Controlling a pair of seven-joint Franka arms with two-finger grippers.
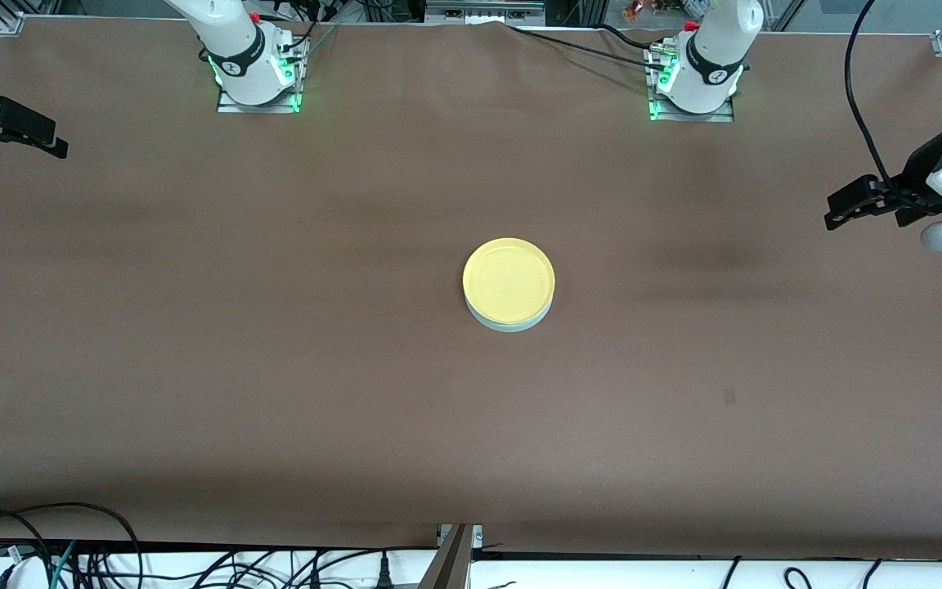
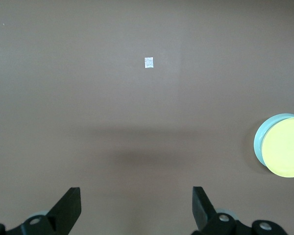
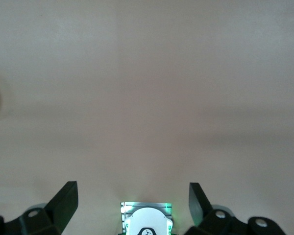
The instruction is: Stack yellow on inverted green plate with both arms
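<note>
Brown covering (image 1: 275,368) lies flat over the whole table, and I see cables along the edge nearest to the front camera.

At the right arm's end of the table, the right gripper (image 1: 58,147) hangs in the air over the bare brown surface. In its wrist view, I see its two black fingers (image 3: 66,200) spread wide, with nothing between them. Between them and lower down, I see a robot base with green lights (image 3: 147,218).

Well apart from this gripper, near the middle of the table, the yellow plate (image 1: 509,278) sits on the green plate (image 1: 512,325). Only a thin pale rim of the green one shows under it, on the side nearer to the front camera.

At the left arm's end, the left gripper (image 1: 835,214) hangs over the bare surface, also well apart from the two plates. Its fingers (image 2: 68,205) are wide apart and hold nothing. In its wrist view I see a small white mark (image 2: 148,62) on the covering, and the stacked plates at the edge.
</note>
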